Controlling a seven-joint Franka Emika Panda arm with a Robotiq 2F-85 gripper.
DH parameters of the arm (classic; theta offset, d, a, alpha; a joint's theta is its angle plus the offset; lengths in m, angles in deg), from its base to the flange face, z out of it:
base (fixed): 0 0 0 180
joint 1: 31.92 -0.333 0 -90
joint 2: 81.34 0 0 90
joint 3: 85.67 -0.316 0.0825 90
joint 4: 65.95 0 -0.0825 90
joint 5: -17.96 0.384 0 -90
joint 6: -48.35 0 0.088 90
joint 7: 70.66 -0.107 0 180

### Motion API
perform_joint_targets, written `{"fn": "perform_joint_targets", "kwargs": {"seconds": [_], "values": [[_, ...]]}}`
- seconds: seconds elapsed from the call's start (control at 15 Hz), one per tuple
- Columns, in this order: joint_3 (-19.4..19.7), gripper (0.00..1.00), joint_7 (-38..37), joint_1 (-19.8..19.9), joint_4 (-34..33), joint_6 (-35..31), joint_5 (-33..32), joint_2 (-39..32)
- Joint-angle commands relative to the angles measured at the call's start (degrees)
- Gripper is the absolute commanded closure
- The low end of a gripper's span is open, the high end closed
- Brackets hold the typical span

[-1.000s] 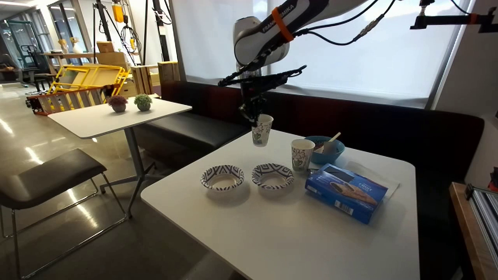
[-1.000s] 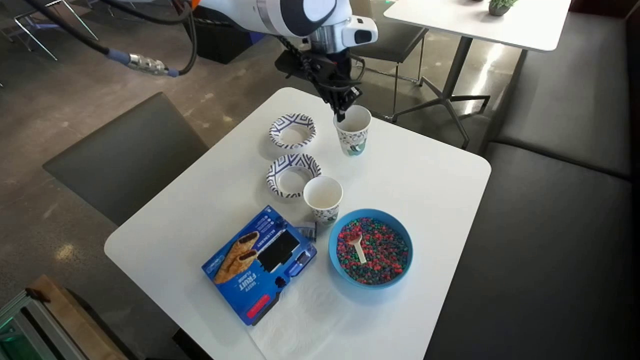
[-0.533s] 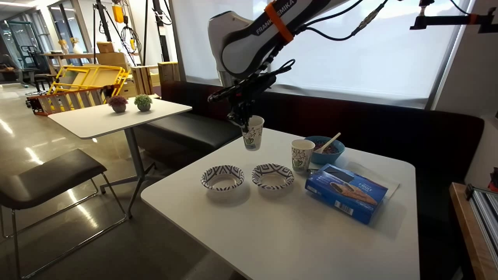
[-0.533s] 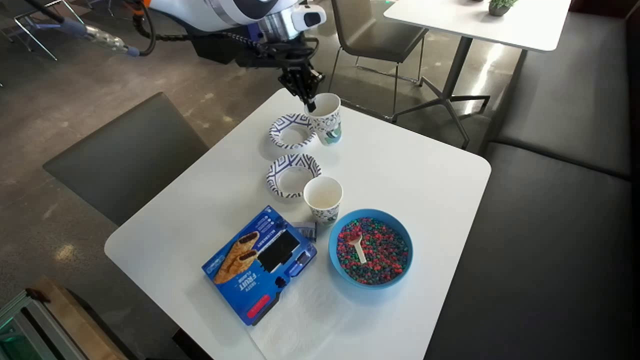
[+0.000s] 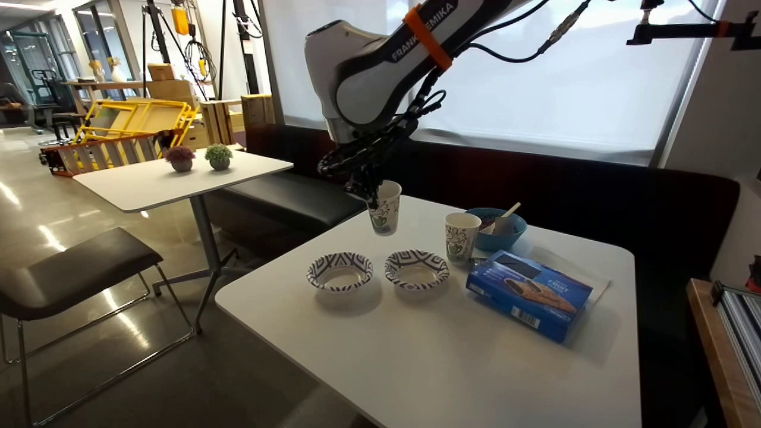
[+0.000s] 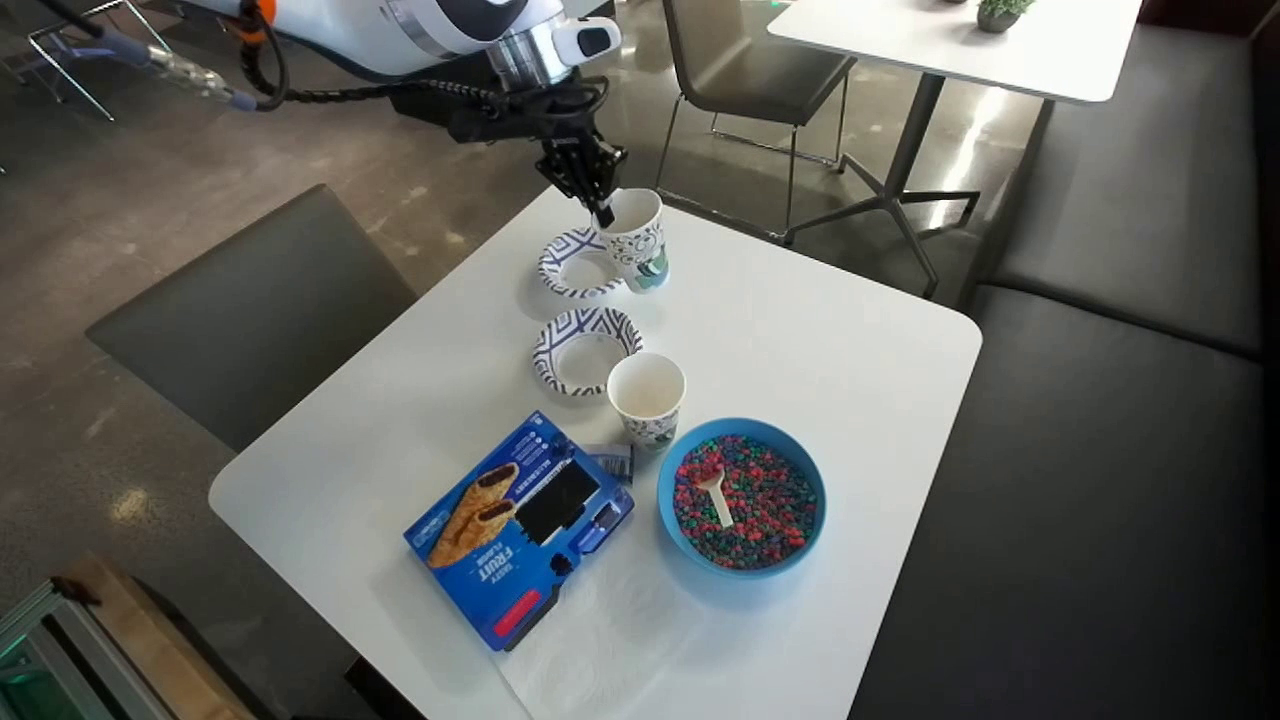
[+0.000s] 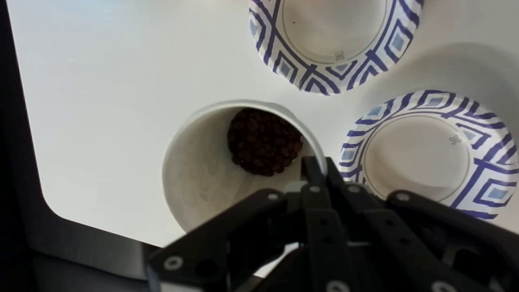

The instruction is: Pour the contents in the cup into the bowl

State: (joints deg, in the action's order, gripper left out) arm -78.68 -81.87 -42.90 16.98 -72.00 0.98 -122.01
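The Robotiq gripper (image 7: 321, 167) pinches the paper cup (image 7: 211, 174) by its rim, the nearer blue-patterned bowl (image 7: 417, 156) lying just past that side.

In the wrist view, the pincer (image 7: 324, 168) hides part of the cup (image 7: 192, 170).

Your arm (image 5: 380, 83) bent, wrist (image 6: 530, 58) tipped toward 5 o'clock in both exterior views. Your jaws pinched nearly together, tips toward 12 o'clock in wrist view.
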Motion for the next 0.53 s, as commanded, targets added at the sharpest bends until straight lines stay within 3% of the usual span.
{"fn": "perform_joint_targets", "kwargs": {"seconds": [0.0, 0.47], "values": [[-0.83, 0.99, -0.32, 0.63, -0.17, 0.26, -0.61, 0.02], [-4.87, 0.99, 4.82, 0.96, -3.19, -0.28, 1.24, -0.96]]}}
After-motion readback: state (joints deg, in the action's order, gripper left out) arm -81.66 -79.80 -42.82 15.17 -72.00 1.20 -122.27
